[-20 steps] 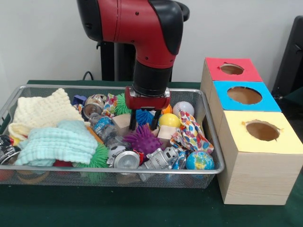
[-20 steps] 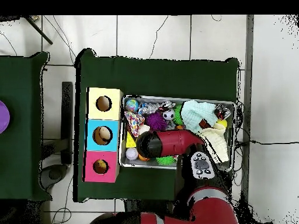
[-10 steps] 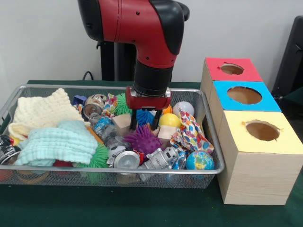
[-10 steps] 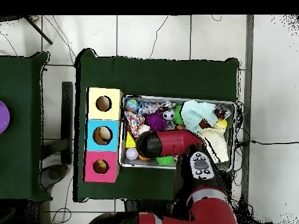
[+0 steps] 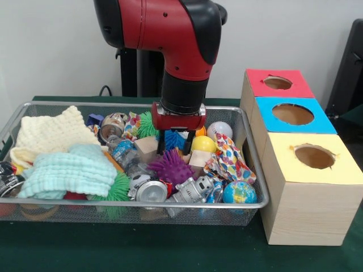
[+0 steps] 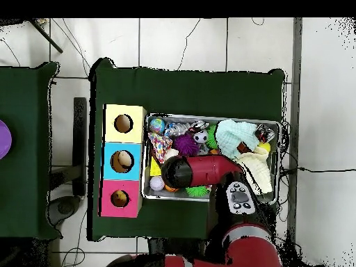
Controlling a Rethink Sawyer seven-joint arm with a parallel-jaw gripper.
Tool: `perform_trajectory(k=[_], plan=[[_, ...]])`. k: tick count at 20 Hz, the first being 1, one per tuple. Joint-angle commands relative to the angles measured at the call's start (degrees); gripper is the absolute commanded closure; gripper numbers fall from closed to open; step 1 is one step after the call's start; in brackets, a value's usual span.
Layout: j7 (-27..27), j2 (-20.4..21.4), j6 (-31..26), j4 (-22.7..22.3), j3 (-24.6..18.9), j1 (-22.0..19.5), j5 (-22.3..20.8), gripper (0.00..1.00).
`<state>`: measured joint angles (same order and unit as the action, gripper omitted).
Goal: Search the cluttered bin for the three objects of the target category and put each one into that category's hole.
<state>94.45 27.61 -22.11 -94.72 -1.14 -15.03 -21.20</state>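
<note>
The gripper (image 5: 174,148) hangs at the frame's centre with its two dark fingers apart and nothing between them, tips just above the clutter in the cluttered bin (image 5: 136,205), which fills the lower left. Straight beneath lies a blue spiky ball (image 5: 173,139); a purple spiky ball (image 5: 171,167) sits just below it in the picture, and a yellow ball (image 5: 203,144) just to its right. A straight descent would likely meet the blue one first.
</note>
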Motion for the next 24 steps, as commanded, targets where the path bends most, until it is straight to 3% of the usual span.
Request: perform_trajectory(k=[1,10,24], plan=[[8.86,0.12,-0.93,-4.76,-4.13,0.56,3.66,0.0],[8.33,-0.01,-1.02,-4.48,-3.77,0.89,4.54,0.0],[9.43,-6.76,4.29,-0.3,-1.11,2.55,3.01,0.0]])
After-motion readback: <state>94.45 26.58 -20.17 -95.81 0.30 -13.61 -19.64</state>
